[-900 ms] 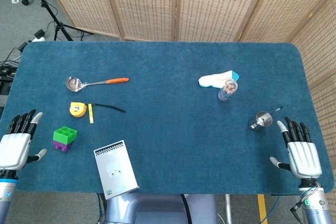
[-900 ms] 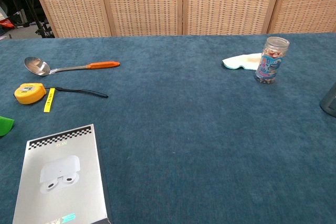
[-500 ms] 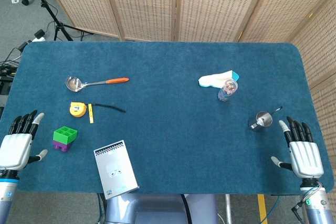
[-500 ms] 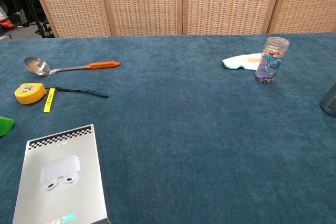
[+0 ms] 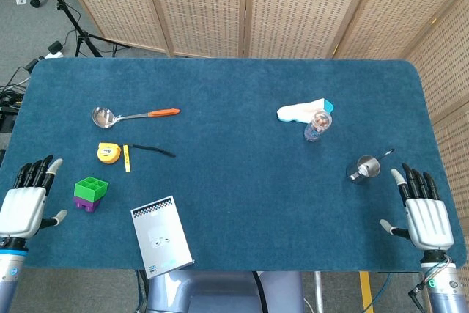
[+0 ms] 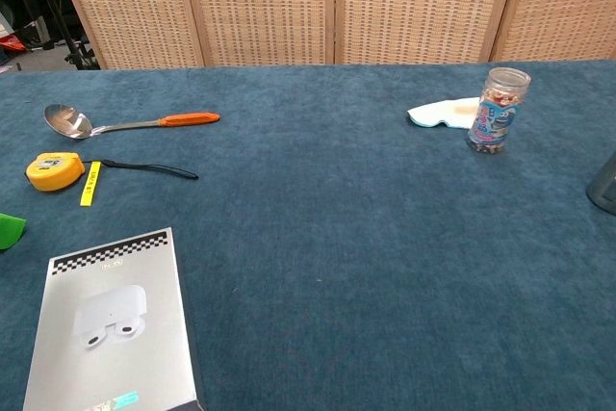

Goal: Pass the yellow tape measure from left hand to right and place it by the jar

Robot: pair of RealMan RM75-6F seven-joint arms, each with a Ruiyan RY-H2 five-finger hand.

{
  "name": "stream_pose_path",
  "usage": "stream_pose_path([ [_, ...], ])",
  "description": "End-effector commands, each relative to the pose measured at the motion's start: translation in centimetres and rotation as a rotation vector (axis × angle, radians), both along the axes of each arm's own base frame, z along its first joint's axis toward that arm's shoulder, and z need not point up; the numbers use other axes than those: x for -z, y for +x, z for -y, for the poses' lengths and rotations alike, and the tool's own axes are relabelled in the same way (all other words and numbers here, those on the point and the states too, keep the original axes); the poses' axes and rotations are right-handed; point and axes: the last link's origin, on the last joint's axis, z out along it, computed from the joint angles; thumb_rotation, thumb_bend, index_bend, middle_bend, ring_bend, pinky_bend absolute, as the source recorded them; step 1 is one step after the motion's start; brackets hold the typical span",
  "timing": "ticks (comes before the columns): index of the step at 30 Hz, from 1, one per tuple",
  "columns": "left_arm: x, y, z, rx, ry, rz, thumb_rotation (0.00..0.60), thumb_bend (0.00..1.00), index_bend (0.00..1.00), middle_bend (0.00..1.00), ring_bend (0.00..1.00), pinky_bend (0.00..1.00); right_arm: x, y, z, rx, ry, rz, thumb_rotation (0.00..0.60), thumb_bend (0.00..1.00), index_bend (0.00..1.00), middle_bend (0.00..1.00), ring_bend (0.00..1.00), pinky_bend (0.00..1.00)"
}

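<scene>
A broad table (image 5: pixel 234 203) with rounded corners, covered in napped dark-blue carpet-like fabric, carries everything; places below are given relative to the yellow tape measure (image 5: pixel 108 152). That tape measure, a rounded yellow case with a short yellow tag beside it and a thin black wrist cord trailing toward the table's middle, lies flat on the left part of the cloth, untouched by either hand. Nearer the robot and toward the centre from it lies a flat rectangular grey box (image 5: pixel 162 233) with a checkered band and printed earbuds. The white, hard-shelled left hand (image 5: pixel 24 204) hovers at the near left edge, below and left of the tape measure, fingers spread and holding nothing. The right hand (image 5: pixel 423 210), far across the table at the near right edge, is likewise spread and empty. Just beyond the tape measure lies a steel ladle (image 5: pixel 132 115) with an orange handle. Just nearer than it stands a green-and-purple compartmented block (image 5: pixel 90 193). Well to its right lie a crumpled white cloth (image 5: pixel 300 111), a small clear jar (image 5: pixel 317 125) touching that cloth, and a small steel pitcher (image 5: pixel 364 167).
</scene>
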Motion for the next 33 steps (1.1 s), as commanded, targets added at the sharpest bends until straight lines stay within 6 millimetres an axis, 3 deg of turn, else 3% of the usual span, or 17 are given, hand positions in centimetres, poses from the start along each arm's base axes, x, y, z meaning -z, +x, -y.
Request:
stream_pose_path([
  [1,0.0,0.0,0.0,-0.001,0.002,0.003,0.6,0.17,0.01,0.0,0.0,0.0,0.0,0.0,0.0,-0.003,0.001,-0.001,0.6,0.09,0.07,0.0,0.0,0.0],
  [11,-0.1,-0.2,-1.4,-0.031,0.003,0.025,0.6,0.17,0.01,0.0,0.0,0.0,-0.1,-0.1,0.2,0.005,-0.005,0.002,0.6,0.09,0.07,0.0,0.0,0.0],
  [16,-1.9,0.2,-4.4,-0.028,0.029,0.027,0.6,0.17,0.03,0.0,0.0,0.0,0.0,-0.2,0.3,0.01,0.001,-0.001,0.6,0.09,0.07,0.0,0.0,0.0],
  [19,-3.2,0.5,-7.2,-0.028,0.029,0.019,0.6,0.17,0.05,0.0,0.0,0.0,0.2,-0.2,0.3,0.01,0.004,-0.004,0.6,0.09,0.07,0.0,0.0,0.0],
  [27,-2.9,0.8,-12.3,-0.121,-0.133,0.07,0.6,0.19,0.15,0.0,0.0,0.0,0.5,-0.1,0.3,0.013,0.019,-0.006,0.6,0.09,0.07,0.0,0.0,0.0],
  [33,-2.3,0.4,-14.9,-0.177,-0.181,0.07,0.6,0.21,0.22,0.0,0.0,0.0,0.6,-0.2,0.4,0.018,0.024,-0.009,0.6,0.09,0.07,0.0,0.0,0.0],
])
